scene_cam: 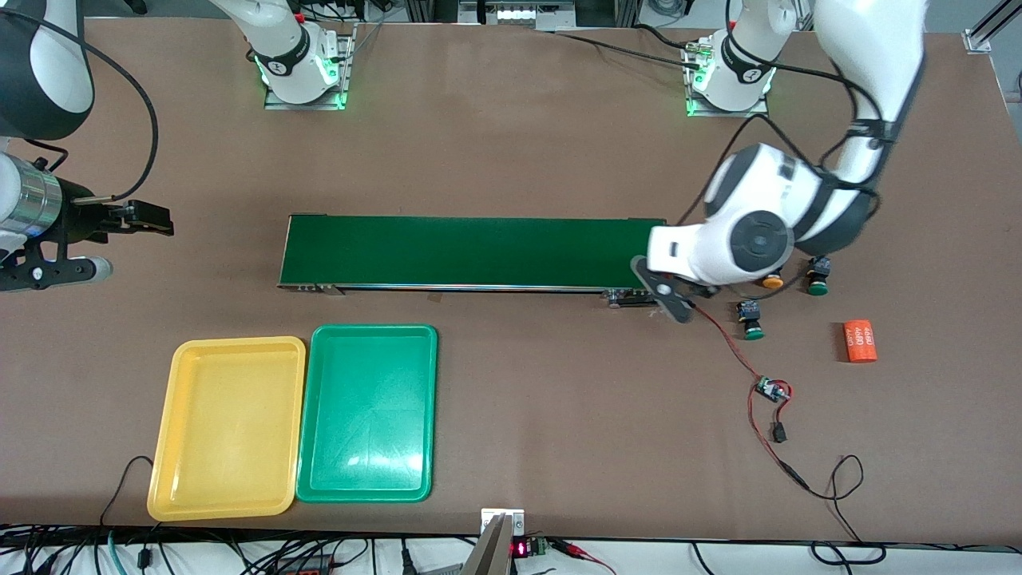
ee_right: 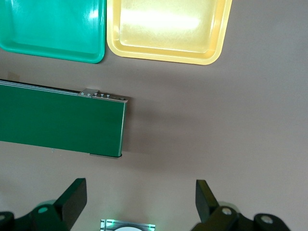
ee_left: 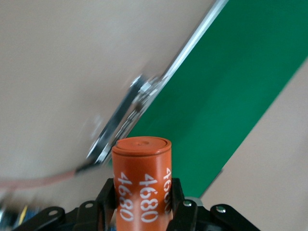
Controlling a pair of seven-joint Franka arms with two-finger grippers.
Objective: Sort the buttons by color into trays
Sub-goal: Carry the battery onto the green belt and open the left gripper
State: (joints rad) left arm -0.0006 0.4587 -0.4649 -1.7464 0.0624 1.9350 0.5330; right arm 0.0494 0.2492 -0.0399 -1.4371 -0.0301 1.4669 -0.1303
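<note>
Nearest the front camera lie the two trays, side by side and touching along their long edges: the yellow tray (scene_cam: 227, 427) toward the right arm's end of the table, the green tray (scene_cam: 367, 413) just beside it. Both are bare inside. Toward the left arm's end, a red-and-black cable (scene_cam: 750, 375) runs across the table past a small circuit board (scene_cam: 771, 390).

Farther back lies an orange cylinder (scene_cam: 860, 341) on its side, its white "4680" print readable. Near it stands a green-capped button (scene_cam: 750, 320). A little farther still, another green-capped button (scene_cam: 817, 276) and an orange-capped button (scene_cam: 771, 281) sit beside each other, the orange one partly hidden under the left arm's wrist. A fourth button cannot be made out.

The dark-green conveyor belt (scene_cam: 475, 251) stretches across the middle of the table. The left gripper (scene_cam: 667, 291) hangs over its end nearest the left arm; the front view shows only the white wrist housing and a dark grey finger. The left wrist view shows what the front view hides: the jaws are clamped on a second orange cylinder (ee_left: 142, 185), upright, printed "4680", with the belt's metal edge beneath it.

The right gripper (scene_cam: 148, 217) waits over bare table at the right arm's end, and its wrist view shows its black fingers (ee_right: 73, 197) spread wide with nothing between them, both trays and the belt's end (ee_right: 108, 127) in sight.
</note>
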